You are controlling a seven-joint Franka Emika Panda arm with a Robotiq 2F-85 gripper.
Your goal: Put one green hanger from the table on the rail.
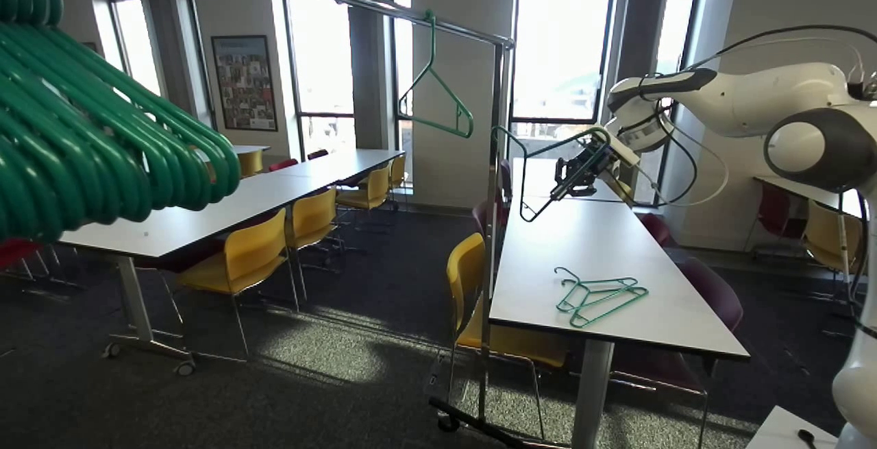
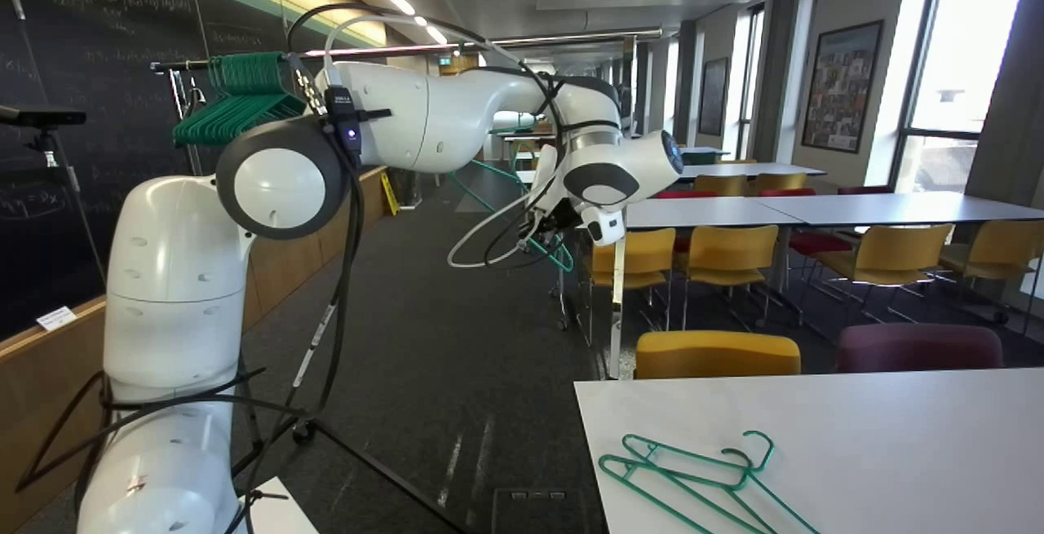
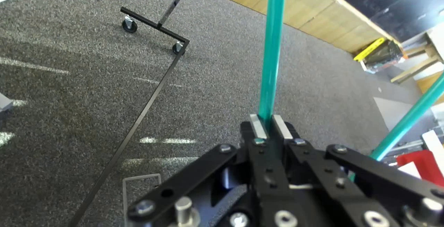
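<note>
The end effector (image 3: 270, 126) was clamped on a teal-green hanger (image 3: 271, 53), upper centre in the wrist view. In an exterior view, the metal rail (image 1: 384, 5) ran from upper left to upper centre, a matching hanger (image 1: 451, 93) hooked on it. Lower right in both exterior views, two more hangers (image 2: 740, 483) overlapped on the bench (image 2: 897, 436).

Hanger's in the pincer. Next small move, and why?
I'd likely raise the pincer a little: the wrist view shows it closed on a green hanger, while in an exterior view that hanger's hook sits lower than the rail, so it probably needs height before it can go over.
</note>
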